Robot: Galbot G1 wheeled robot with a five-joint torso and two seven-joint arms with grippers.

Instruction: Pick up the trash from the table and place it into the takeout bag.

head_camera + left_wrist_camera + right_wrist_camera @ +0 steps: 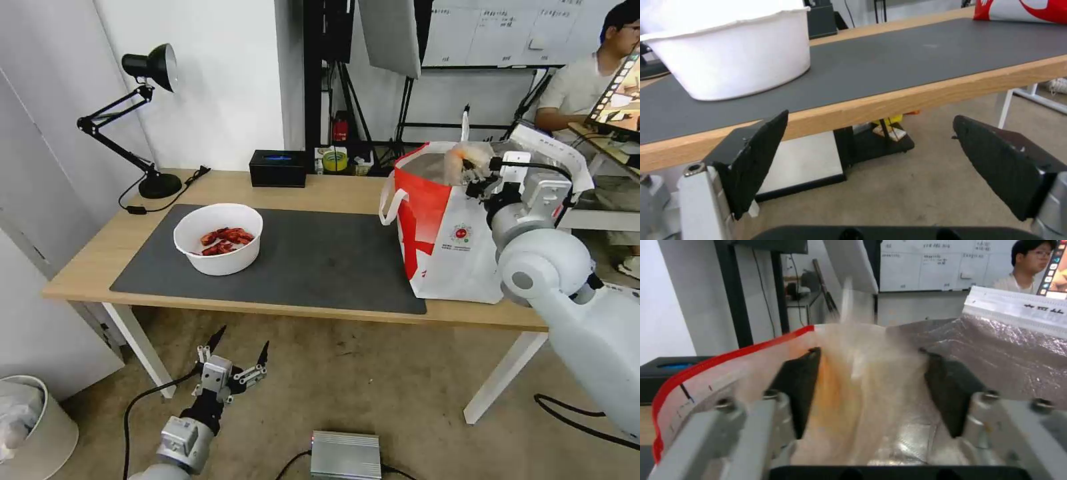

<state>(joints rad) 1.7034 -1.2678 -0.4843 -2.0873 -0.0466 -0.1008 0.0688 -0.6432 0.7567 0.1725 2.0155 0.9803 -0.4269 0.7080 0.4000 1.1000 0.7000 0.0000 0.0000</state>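
Observation:
A white round bowl (218,239) of red crayfish shells stands on the left of the dark grey mat (320,260) on the light-wood table (320,187). Its white wall (733,56) also shows in the left wrist view. The white-and-red takeout bag (453,247) stands open at the table's right end. Over its mouth my right gripper (475,179) holds a clear plastic bag (463,159). In the right wrist view the limp plastic fills the gap between the black fingers (795,390) above the foil lining. My left gripper (243,338) hangs open in front of the table's front edge.
A black desk lamp (150,120) and a black rectangular box (278,168) stand along the table's back edge. On the floor are a white bin (27,427) at the left and a silver box (345,455) near my base. A person sits at the far right.

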